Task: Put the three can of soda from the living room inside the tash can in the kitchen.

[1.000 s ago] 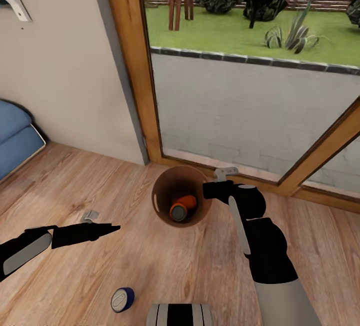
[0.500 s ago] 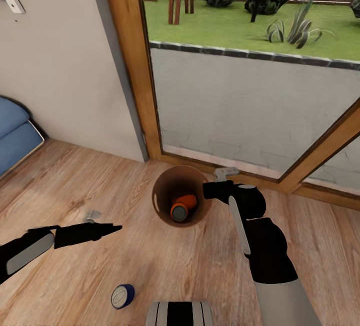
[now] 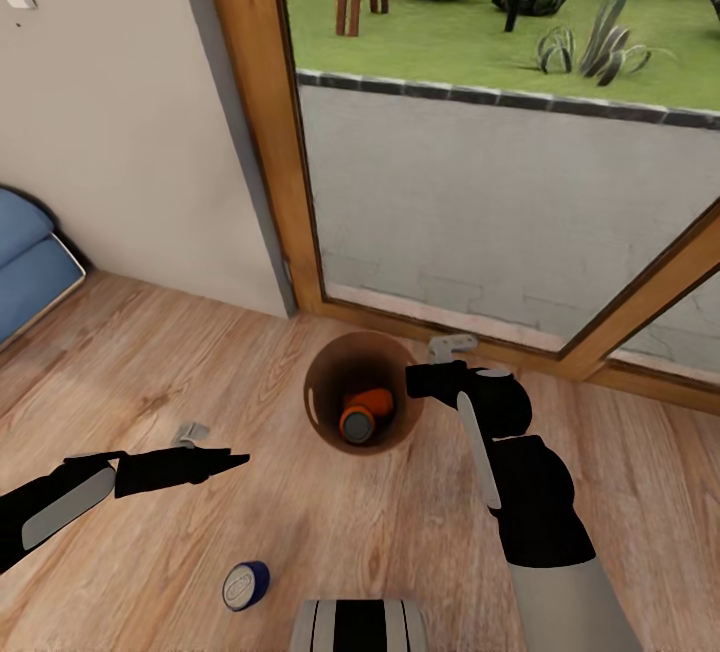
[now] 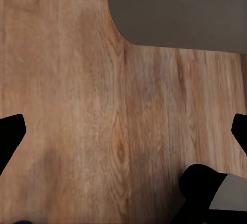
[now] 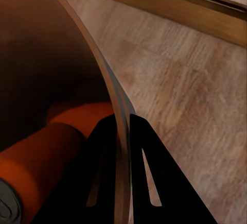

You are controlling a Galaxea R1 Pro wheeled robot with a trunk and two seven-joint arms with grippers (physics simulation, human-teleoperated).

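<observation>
On the floor: warm wood-plank boards (image 3: 330,532), meeting a beige wall (image 3: 110,132) and a wood-framed glass door (image 3: 270,122) that looks onto a paved strip and lawn.
Bin: small round tapered trash can (image 3: 322,419), tan wood-coloured inside, standing upright just before the door frame.
Inside the bin: orange soda can with a silvery top (image 3: 358,421) lying on its side; a second orange cylinder (image 3: 374,399) lies just behind it, touching.
Loose can: dark blue soda can with a silvery top (image 3: 245,585), on its side on the boards, well apart from the bin, near the robot's base.
Right gripper (image 3: 418,379): pinched on the bin's rim; the right wrist view shows the two dark fingers (image 5: 100,172) either side of the thin wall (image 5: 105,85), one inside, one outside.
Left gripper (image 3: 225,460): held level above bare boards between bin and blue can; its fingertips (image 4: 10,136) sit far apart at the edges of the left wrist view, nothing between them.
Far left: blue sofa edge (image 3: 30,262) against the wall.
</observation>
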